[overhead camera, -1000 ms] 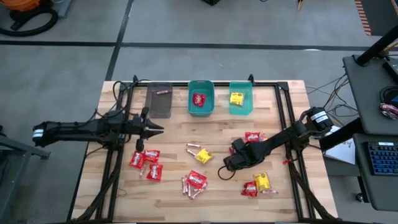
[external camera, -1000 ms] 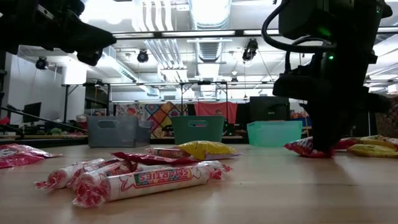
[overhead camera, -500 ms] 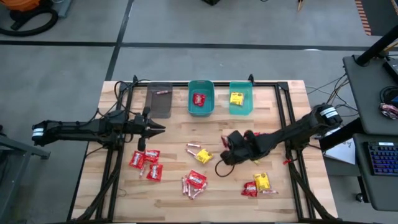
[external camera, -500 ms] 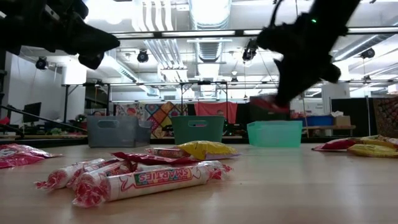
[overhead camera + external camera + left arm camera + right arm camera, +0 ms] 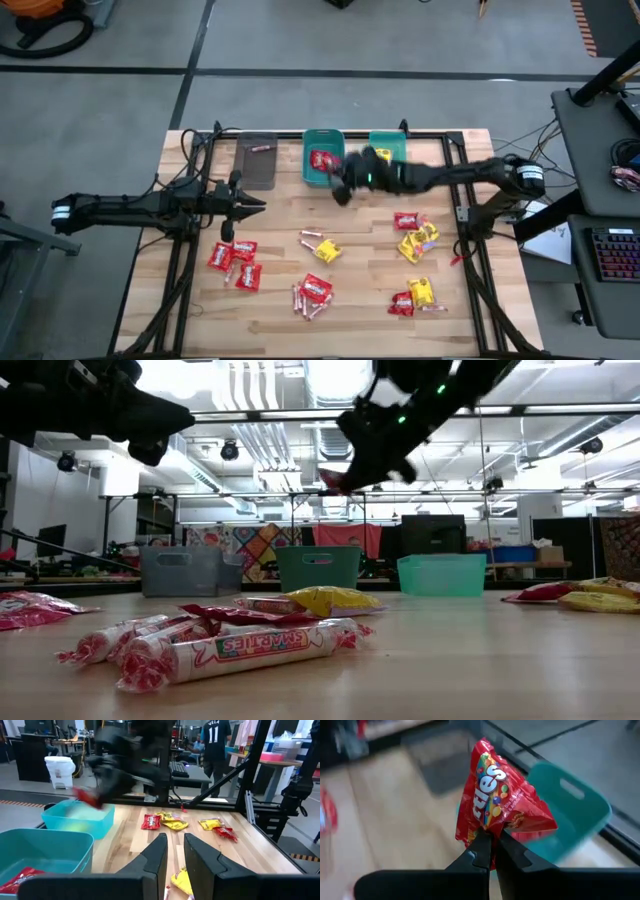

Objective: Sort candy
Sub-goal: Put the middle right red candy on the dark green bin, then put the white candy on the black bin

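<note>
Right jaws pinching red packet [image 5: 495, 800]

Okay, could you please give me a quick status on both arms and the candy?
Right tool shut on red packet, above middle teal bin. Left tool waiting, empty. Nothing in the way.

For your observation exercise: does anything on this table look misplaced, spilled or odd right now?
Nothing stands out. Loose candy lies scattered on the table awaiting sorting; the three bins stand upright in a row. The right gripper holds a red packet near the teal bins.
</note>
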